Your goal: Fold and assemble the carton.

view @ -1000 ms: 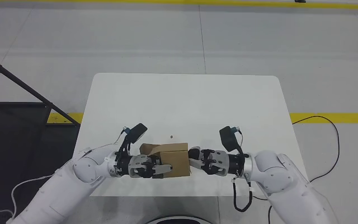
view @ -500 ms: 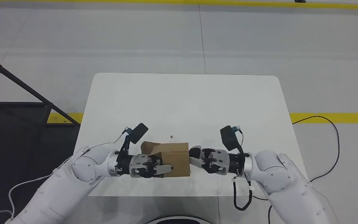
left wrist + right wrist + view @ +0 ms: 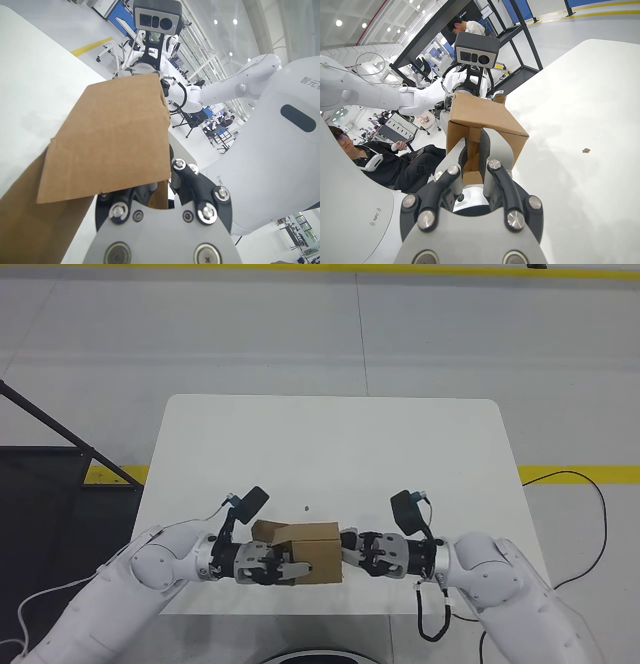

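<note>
The carton [image 3: 310, 547] was up in the air over the near edge of the table [image 3: 330, 434], held between the two arms. It was already squared up into a box shape with its walls standing, but the ends were not closed. At the left end a flap stuck out loose, and the right end gaped open. I'd call it roughly halfway, with the end flaps left to fold and tuck. The right gripper [image 3: 473, 143] had its jaws nearly together at the open end, with nothing pinched between them. The left gripper [image 3: 272, 563] was against the opposite end, with its jaws shut.
</note>
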Robot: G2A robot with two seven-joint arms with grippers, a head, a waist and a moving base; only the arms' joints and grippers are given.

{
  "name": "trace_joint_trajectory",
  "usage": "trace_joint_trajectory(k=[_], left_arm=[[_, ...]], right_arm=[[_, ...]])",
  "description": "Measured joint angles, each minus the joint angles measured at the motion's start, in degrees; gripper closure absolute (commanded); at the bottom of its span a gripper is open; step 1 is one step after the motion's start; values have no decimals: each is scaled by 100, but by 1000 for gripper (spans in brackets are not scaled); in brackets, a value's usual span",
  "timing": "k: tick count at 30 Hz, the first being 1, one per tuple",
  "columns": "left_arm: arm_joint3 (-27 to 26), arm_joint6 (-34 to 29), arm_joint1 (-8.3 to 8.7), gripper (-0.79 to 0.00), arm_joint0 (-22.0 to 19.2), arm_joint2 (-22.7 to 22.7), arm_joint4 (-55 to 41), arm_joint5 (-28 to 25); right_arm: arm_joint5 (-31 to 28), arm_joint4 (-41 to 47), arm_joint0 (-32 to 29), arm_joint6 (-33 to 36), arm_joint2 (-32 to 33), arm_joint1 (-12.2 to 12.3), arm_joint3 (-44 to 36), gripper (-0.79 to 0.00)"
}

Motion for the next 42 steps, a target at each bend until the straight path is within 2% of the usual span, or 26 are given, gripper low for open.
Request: trace_joint_trajectory(k=[5,16,19,22,25,42], left_arm=[[4,-77,-10,0,-19,13,-26,11],[19,-195,-33,0,-46,34,-128,-21],[22,-207,-38,0,-45,28,-140,-10],[22,-235,-40,0,-47,16,-140,9],[29,-255,-42,0,-50,0,-143,19],[75,-209,-84,0,-74,-38,-97,96]], right_arm=[[-55,75,34,65,-50,-4,19,-160],[-120,151,111,134,-142,-15,83,-175],[-130,136,111,119,-132,-14,100,-194],[-131,87,77,70,-80,-5,108,-280],[-146,63,13,28,-12,10,107,-299],[-256,23,-343,-259,349,82,70,-308]])
